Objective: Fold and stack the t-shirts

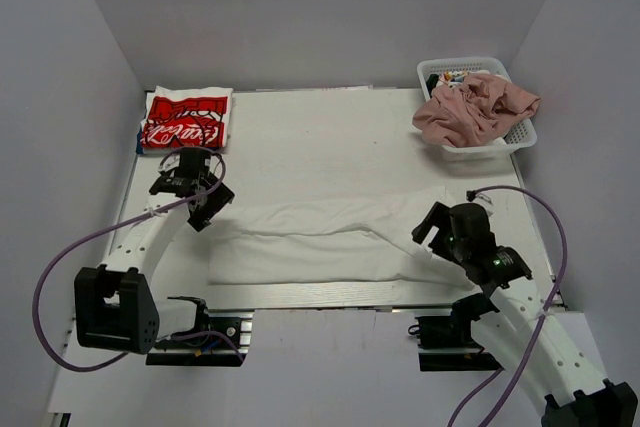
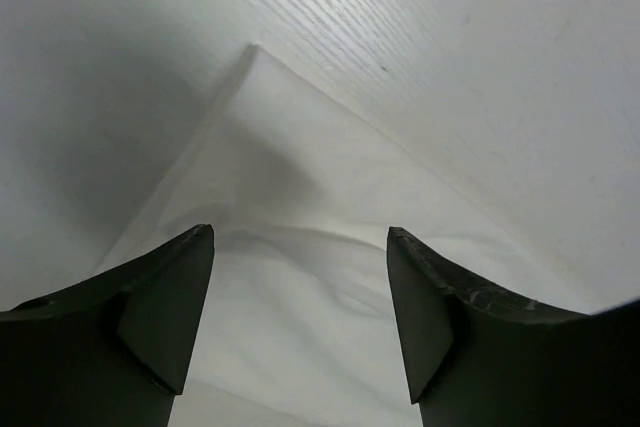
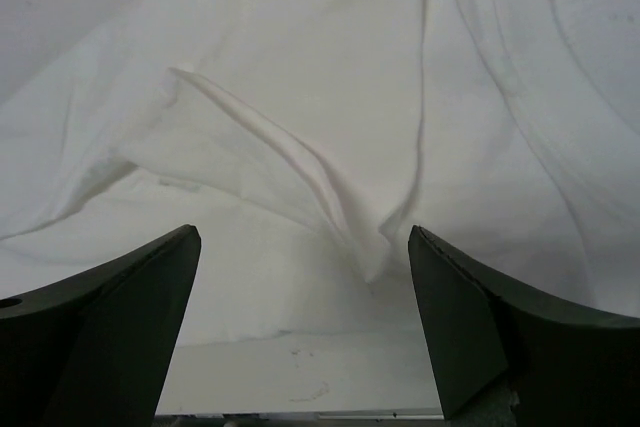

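Top external: folded white t-shirt [image 1: 186, 119] with red Coca-Cola-like script print

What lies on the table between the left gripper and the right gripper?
The large white t-shirt, lying as a long band, spans from the left gripper to the right gripper. The top view shows it best.

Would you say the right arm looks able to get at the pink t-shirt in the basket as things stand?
Probably yes: the right gripper is open and empty, and nothing tall stands between it and the pink t-shirt heaped in the basket.
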